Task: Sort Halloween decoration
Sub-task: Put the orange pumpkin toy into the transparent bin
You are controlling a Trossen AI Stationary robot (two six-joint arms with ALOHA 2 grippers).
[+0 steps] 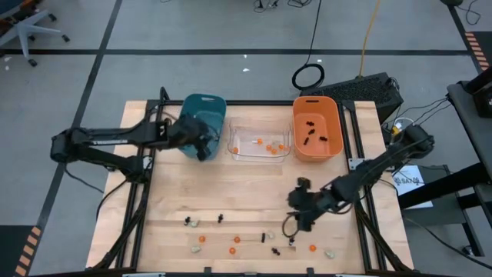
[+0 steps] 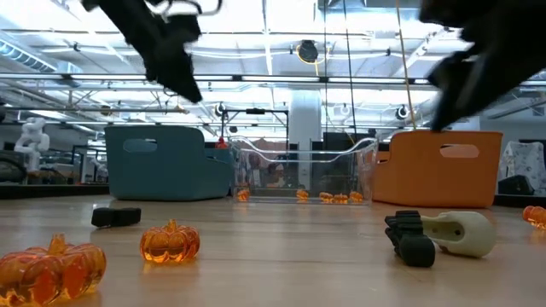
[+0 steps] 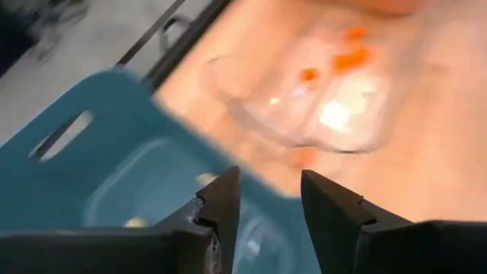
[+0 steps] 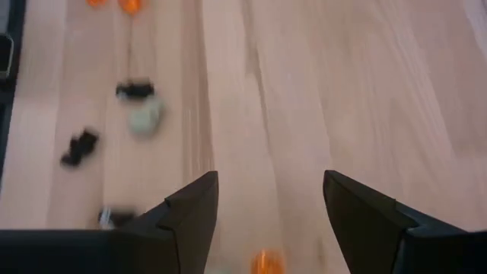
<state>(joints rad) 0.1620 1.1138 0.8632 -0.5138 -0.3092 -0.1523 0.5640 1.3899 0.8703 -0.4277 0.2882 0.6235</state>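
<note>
Small orange pumpkins [image 2: 171, 243], black spidery pieces [image 4: 79, 146] and pale lumps [image 4: 144, 116] lie scattered along the table's near edge [image 1: 236, 239]. The clear bin [image 1: 259, 145] holds orange ones, and the orange bin [image 1: 317, 127] holds black ones [image 1: 310, 131]. My left gripper [image 3: 270, 202] hangs open over the near right corner of the teal bin [image 1: 204, 115], with nothing between its fingers. My right gripper [image 4: 270, 205] stands open above bare wood at the near right [image 1: 298, 214], just behind the scattered trinkets, and is empty too.
The three bins stand side by side along the table's far edge. Bare wood lies between the bins and the trinkets. In the low view a pale lump with a black piece against it [image 2: 452, 232] lies at the near right.
</note>
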